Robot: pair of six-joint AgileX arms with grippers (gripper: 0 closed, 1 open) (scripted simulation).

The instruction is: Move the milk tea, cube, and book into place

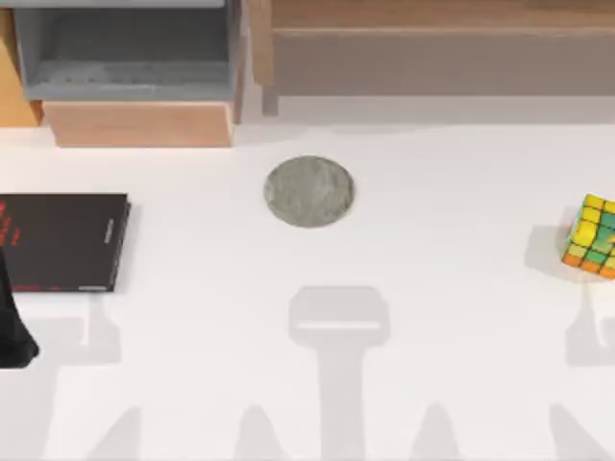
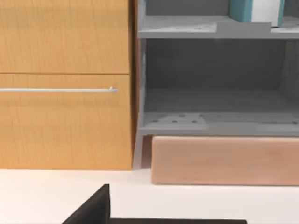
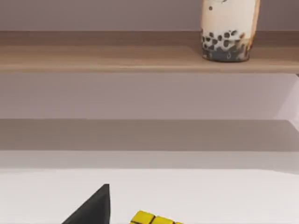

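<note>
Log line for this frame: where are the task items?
milk tea: on wooden shelf | cube: table, right edge | book: upper grey shelf

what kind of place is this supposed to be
Likely a rendered study or home-office desk: a white table backed by a grey shelf unit with a wooden drawer front, a black book, and milk tea on a wooden shelf.

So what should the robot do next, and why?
Probably lower the right arm toward the cube. It sits loose on the table at the right edge, nearest that arm, while the milk tea stands up on the wooden shelf and the coaster is bare.
</note>
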